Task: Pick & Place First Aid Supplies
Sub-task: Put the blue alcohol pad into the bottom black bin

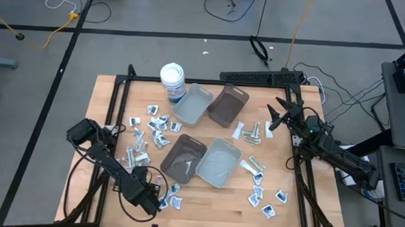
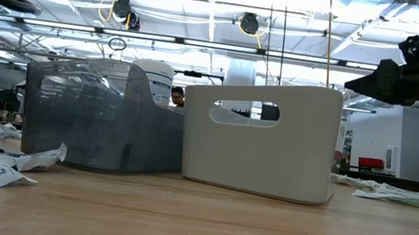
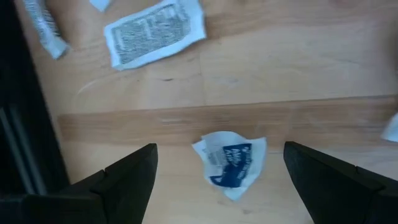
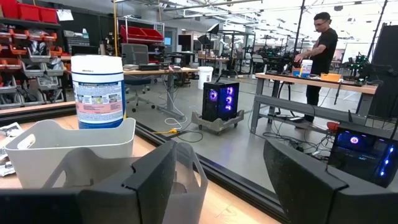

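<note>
Crumpled white-and-blue packet (image 3: 231,163) lies flat on the wooden table (image 3: 298,68) at its near edge, between the spread fingers (image 3: 127,177) of the left gripper (image 1: 159,199), which hangs just above it, holding nothing. More packets (image 1: 149,134) are strewn around four trays (image 1: 206,160) mid-table. Farther back stands a white tub (image 1: 172,80). At the far right, the right gripper (image 1: 278,113) waits in the air, fingers apart and empty.

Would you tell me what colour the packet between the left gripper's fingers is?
The packet is white with blue print, clearest in the left wrist view.
</note>
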You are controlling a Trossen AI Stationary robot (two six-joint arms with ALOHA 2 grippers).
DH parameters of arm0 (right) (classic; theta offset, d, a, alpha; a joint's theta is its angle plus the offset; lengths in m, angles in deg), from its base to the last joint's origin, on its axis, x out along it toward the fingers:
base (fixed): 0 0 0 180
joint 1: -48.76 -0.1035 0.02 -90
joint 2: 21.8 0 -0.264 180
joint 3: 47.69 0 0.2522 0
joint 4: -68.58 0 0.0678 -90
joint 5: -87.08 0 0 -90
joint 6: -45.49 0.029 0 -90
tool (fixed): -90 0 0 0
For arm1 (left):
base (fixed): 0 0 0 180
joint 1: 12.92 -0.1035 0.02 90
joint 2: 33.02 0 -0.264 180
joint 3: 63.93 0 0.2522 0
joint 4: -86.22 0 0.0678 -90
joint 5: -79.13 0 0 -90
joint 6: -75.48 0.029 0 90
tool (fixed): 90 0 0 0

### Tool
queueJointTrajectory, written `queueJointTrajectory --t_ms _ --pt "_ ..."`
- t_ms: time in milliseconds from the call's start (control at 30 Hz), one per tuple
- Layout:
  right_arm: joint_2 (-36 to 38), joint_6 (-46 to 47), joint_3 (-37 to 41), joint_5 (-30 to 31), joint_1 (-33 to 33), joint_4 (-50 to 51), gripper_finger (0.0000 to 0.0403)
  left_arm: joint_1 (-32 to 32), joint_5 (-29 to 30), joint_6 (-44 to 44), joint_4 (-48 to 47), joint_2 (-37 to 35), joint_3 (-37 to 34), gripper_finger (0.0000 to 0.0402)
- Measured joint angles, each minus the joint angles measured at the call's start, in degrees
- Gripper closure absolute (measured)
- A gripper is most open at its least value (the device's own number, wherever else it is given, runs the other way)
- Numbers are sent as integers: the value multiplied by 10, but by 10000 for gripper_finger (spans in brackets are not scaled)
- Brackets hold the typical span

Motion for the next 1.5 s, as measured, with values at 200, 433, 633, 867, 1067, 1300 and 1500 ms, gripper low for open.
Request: queueJointTrajectory --t_ms 200,433,633,867,1067,1300,1500 --pt "0 0 0 0 0 0 165 0 10 -1 17 0 0 98" --pt "0 0 0 0 0 0 165 0 10 -4 16 0 0 210" --pt "0 0 0 0 0 0 165 0 14 -2 16 0 0 296" --pt "0 0 0 0 0 0 165 4 15 2 16 0 0 372" --pt "0 0 0 0 0 0 165 7 15 11 20 0 0 393" --pt "0 0 0 0 0 0 165 6 18 65 22 -10 0 398" --pt "0 0 0 0 0 0 165 6 33 133 10 -85 0 399"
